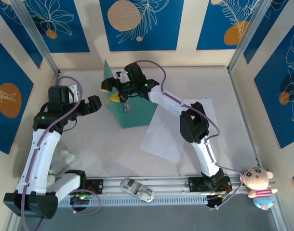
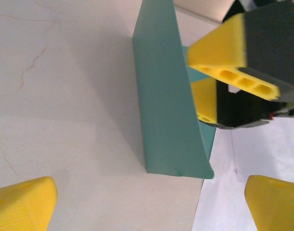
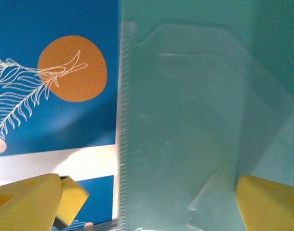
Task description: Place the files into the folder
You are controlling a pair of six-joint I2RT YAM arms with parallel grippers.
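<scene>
**Top view.** The flat teal-green card folder (image 1: 135, 108) sits mid-counter, one cover lying flat and the other tipped up near vertical on its left. The right end effector (image 1: 119, 92) hovers at that raised cover, jaws spread, pinching nothing. The left end effector (image 1: 93, 104) waits just left of the folder, also spread and empty. The plain white thin paper sheet (image 1: 178, 132) lies flat on the pale counter (image 1: 103, 149), meeting the flat cover's right edge; which one overlaps I cannot tell.

The step looks like holding the folder open. Best to let the left side brace the cover while the right goes for the sheet. Paper this thin is likely to resist a flat pinch, so lifting a corner seems wiser.

The right forearm stretches above the sheet. A pink plush toy (image 1: 258, 183) and a small white gadget (image 1: 137, 189) sit on the near rail, well apart.

**Left wrist.** The folder (image 2: 166, 110) has its cover standing, with the right end effector (image 2: 205, 79) just behind it and the sheet (image 2: 243, 187) beyond.

**Right wrist.** The folder's (image 3: 185, 120) inner face with a clear pocket is close ahead, and its edge lies between the spread fingers (image 3: 270, 202).
</scene>
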